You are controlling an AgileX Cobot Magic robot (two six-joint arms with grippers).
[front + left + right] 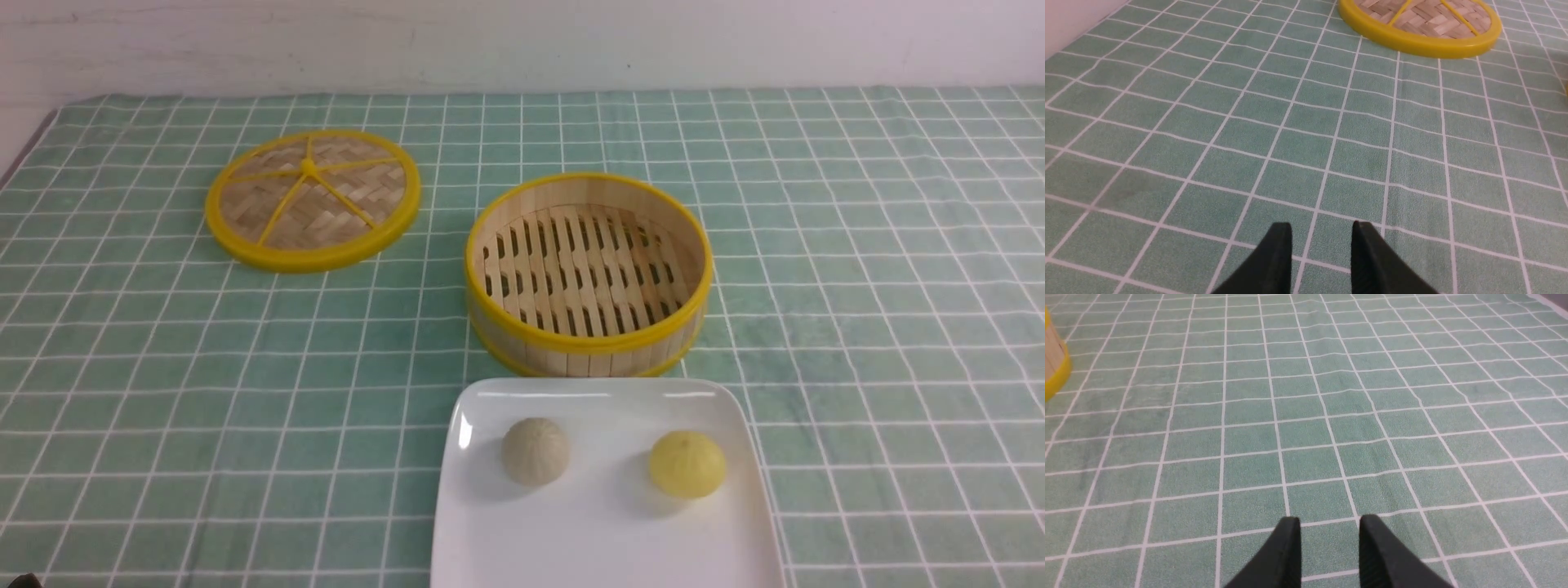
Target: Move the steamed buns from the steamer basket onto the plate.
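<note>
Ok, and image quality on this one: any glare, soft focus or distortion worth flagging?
Front view: small bright glare on the plate near its far left corner, soft shadows beside both buns. Left wrist view: gripper fingers dark and blurred, cloth sharper. Right wrist view: fingers likewise soft and dark.

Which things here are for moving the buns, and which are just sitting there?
For the job:
- beige bun, on the plate
- yellow bun, on the plate
- plate
- basket, with no bun in it
- left gripper, open
- right gripper, open

Just lying about:
- lid, flat on the cloth
- cloth, under everything
</note>
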